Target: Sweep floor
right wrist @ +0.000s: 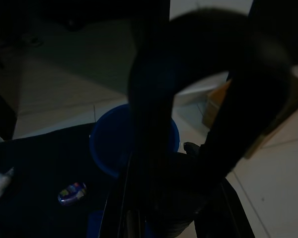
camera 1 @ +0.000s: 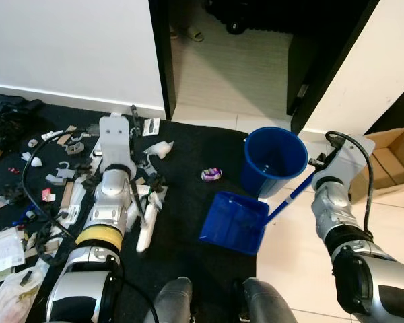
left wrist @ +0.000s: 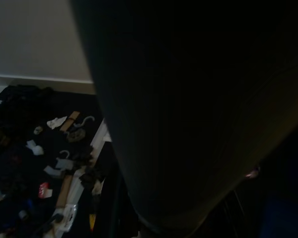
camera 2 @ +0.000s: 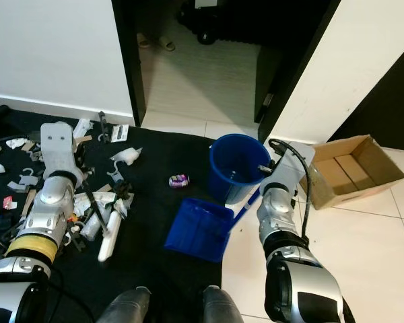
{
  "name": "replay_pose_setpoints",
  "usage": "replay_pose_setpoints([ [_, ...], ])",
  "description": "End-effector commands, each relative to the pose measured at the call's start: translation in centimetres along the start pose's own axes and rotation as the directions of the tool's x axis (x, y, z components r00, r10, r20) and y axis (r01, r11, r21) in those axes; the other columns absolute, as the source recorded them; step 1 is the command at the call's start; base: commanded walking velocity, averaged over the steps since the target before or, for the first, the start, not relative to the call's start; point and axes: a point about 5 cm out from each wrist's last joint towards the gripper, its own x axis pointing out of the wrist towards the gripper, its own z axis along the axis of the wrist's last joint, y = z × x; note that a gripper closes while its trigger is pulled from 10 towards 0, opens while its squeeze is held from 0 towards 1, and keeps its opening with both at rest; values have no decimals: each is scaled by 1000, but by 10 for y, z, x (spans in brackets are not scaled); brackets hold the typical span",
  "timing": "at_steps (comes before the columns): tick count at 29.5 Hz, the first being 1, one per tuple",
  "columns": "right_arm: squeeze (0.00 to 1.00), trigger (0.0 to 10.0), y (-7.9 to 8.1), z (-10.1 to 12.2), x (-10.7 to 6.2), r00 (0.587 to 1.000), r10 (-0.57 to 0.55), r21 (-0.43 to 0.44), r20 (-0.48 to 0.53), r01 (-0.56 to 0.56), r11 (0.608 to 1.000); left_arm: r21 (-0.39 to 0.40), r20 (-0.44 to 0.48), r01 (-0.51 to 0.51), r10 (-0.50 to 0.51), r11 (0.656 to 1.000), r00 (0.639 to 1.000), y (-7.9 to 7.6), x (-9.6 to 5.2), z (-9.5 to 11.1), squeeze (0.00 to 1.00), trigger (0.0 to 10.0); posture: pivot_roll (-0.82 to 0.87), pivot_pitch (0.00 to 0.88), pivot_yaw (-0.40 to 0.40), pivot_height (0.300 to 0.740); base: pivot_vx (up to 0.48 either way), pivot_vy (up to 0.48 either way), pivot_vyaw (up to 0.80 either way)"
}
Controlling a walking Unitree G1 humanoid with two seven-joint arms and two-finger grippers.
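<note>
The blue dustpan (camera 1: pixel 233 222) lies at the centre of the frame, on the right edge of the black mat (camera 1: pixel 182 161), its mouth turned toward the lower left. Its blue handle (camera 1: pixel 289 200) slants up to the right, where the right tool (camera 1: pixel 316 168) is closed around its end. Just above the pan, touching its upper right corner, stands a blue bucket (camera 1: pixel 272 160), upright, partly on the pale tile floor (camera 1: pixel 303 262).

A small purple-and-white drink can lies on the mat left of the bucket, apart from both. The left arm reaches up the left side of the frame; its left tool (camera 1: pixel 116 128) hangs over a scatter of white and brown scraps (camera 1: pixel 60 175), and I cannot tell whether its fingers are open. A white tube-like piece (camera 1: pixel 146 232) lies beside that arm. An open cardboard box (camera 2: pixel 343 165) sits on the tiles at the right.
</note>
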Motion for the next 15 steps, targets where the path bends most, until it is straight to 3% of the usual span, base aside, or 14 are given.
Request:
replay_pose_setpoints([
  [1, 0, 10000, 5, 12, 4, 998, 42, -9, 47, -41, 999, 36, 22, 8, -9, 999, 1000, -5, 0, 3, 0, 10000, 100, 9, -64, 740, 0, 0, 0],
  [7, 0, 10000, 18, 12, 3, 988, 153, -26, 37, -152, 988, 31, 60, -34, 32, 999, 998, 1, 0, 10, 0, 10000, 109, 17, -78, 740, 0, 0, 0],
  [11, 0, 10000, 24, 1, 0, 978, 206, -21, -26, -206, 978, 11, 50, -64, 63, 998, 997, 2, 0, 12, 0, 10000, 116, 24, -79, 740, 0, 0, 0],
  [15, 0, 10000, 27, -10, -5, 966, 251, -72, -68, -256, 964, -3, 49, -103, 103, 995, 993, 7, -2, 11, 0, 10000, 126, 31, -77, 740, 0, 0, 0],
])
